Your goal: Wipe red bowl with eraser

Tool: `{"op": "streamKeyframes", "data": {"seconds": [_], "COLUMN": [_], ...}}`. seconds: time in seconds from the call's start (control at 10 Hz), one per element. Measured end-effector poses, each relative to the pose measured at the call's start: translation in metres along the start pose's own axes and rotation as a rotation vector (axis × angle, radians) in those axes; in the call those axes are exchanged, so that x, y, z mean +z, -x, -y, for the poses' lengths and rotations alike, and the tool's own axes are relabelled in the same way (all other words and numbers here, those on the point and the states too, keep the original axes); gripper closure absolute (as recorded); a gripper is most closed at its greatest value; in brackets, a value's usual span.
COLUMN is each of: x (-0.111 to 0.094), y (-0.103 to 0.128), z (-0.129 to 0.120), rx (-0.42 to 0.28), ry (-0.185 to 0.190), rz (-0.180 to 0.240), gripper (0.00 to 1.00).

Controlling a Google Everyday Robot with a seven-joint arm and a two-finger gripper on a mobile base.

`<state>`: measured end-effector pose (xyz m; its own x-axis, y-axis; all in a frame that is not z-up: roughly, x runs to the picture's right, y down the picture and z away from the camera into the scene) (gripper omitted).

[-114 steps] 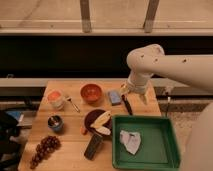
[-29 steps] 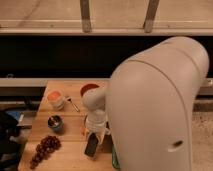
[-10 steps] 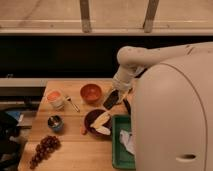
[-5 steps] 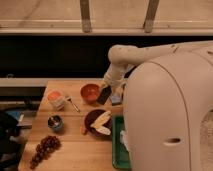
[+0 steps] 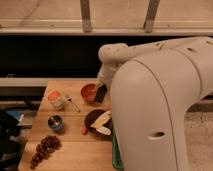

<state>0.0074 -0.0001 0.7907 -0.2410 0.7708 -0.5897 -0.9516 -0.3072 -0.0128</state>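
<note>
The red bowl (image 5: 88, 92) sits on the wooden table (image 5: 70, 145) at the back middle. My gripper (image 5: 101, 90) hangs from the white arm just right of the bowl, over its right rim. It is shut on the eraser (image 5: 100, 94), a dark oblong block held upright that touches or nearly touches the bowl's right edge. The arm's large white body fills the right half of the view and hides that part of the table.
A dark maroon dish with yellow food (image 5: 98, 123) lies just in front of the bowl. A white cup with an orange top (image 5: 55, 99), a thin tool (image 5: 74, 104), a small metal cup (image 5: 55, 122) and grapes (image 5: 44, 148) are on the left. A green tray edge (image 5: 115, 156) shows at the right.
The arm has swung left to the red bowl, carrying the eraser. The eraser now hangs at the bowl's right rim.
</note>
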Motion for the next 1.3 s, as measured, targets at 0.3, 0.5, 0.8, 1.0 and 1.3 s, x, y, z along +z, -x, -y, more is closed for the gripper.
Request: {"op": "streamKeyframes", "data": {"seconds": [0.3, 0.5, 0.8, 1.0, 1.3], "x": [0.0, 0.002, 0.006, 0.009, 0.019], "y": [0.0, 0.005, 0.038, 0.049, 0.059], "z": [0.001, 0.0, -0.018, -0.031, -0.036], "rx": [0.001, 0.022, 0.009, -0.013, -0.049], "ry": [-0.001, -0.004, 0.052, 0.066, 0.083], "rz": [0.0, 0.02, 0.062, 0.076, 0.068], "gripper": [1.0, 1.0, 1.0, 1.0, 1.0]}}
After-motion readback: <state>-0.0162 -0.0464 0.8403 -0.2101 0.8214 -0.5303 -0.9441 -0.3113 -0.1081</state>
